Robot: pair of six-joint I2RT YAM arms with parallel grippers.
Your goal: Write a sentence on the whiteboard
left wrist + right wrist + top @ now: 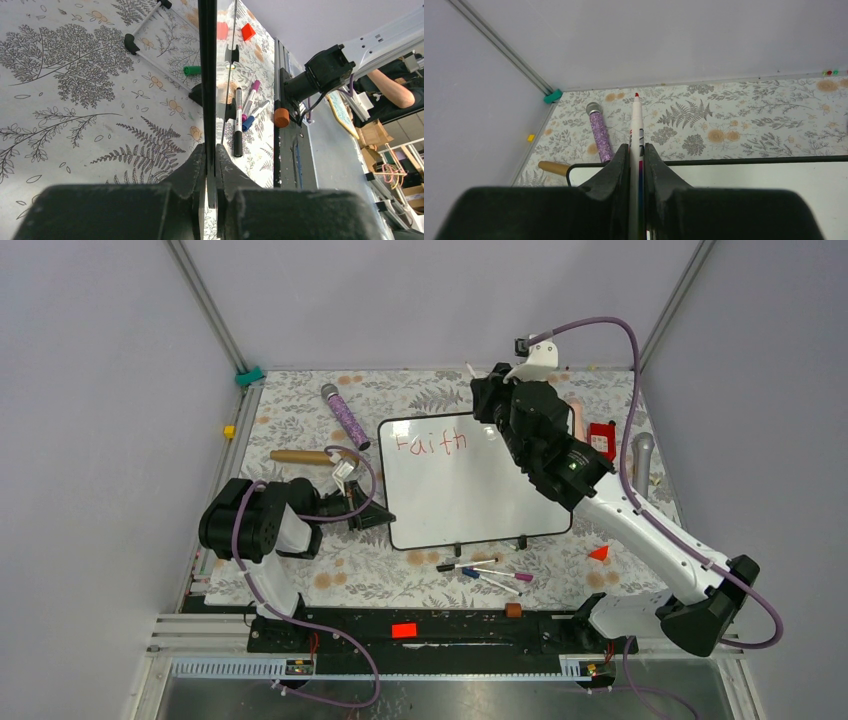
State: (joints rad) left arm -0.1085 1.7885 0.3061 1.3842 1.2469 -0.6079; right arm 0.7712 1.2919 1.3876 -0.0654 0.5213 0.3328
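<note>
Nearest the arm bases, a few loose markers [487, 571] lie on the floral worktop [290, 410], just in front of the whiteboard's 2 small feet and to the right of the left gripper [212, 155]. That gripper is pressed together on the left edge of the whiteboard [470, 495], the thin black frame running straight out between its fingers.

The board spans the gap between the 2 grippers. The sentence [431, 443] is 1 red word, "Faith", along the far edge, just left of the right gripper [636, 148]; the rest of the white face is bare, so I judge the writing well short of done.

The right gripper is pinching a red-tipped marker [636, 117] lengthwise. In the right wrist view its tip reaches past the board's far edge over the worktop, so it looks to be off the writing surface. Left of that tip lie a purple glitter microphone [600, 132] and a wooden rod [553, 168].

Risks, as I judge them:
- The board is clamped at 1 edge only. Pen pressure on the far side could swing or slide it and bend the strokes.
- The marker could slip back between the fingers under load.
- A low pass of the wrist across "Faith" could smear the wet ink.
</note>
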